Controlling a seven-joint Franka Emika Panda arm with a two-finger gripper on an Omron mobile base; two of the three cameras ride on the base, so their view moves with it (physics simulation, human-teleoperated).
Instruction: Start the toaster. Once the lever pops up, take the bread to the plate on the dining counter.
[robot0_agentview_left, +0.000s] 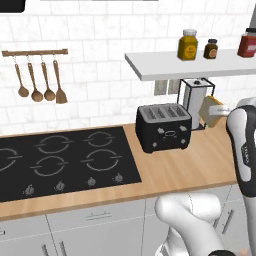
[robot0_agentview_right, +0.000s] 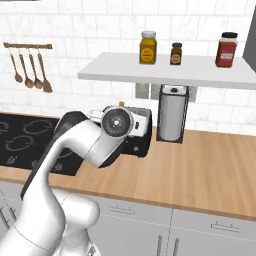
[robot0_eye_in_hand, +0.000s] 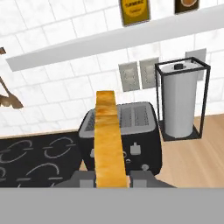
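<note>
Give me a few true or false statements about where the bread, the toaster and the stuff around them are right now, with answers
1. The claw is holding the bread clear of the toaster. True.
2. The paper towel roll lies flat on the cooktop. False: it stands upright in a black wire holder on the wooden counter.
3. Jars sit on the white shelf. True.
4. The wooden spoons sit in the toaster's slots. False: they hang from a wall rail.
</note>
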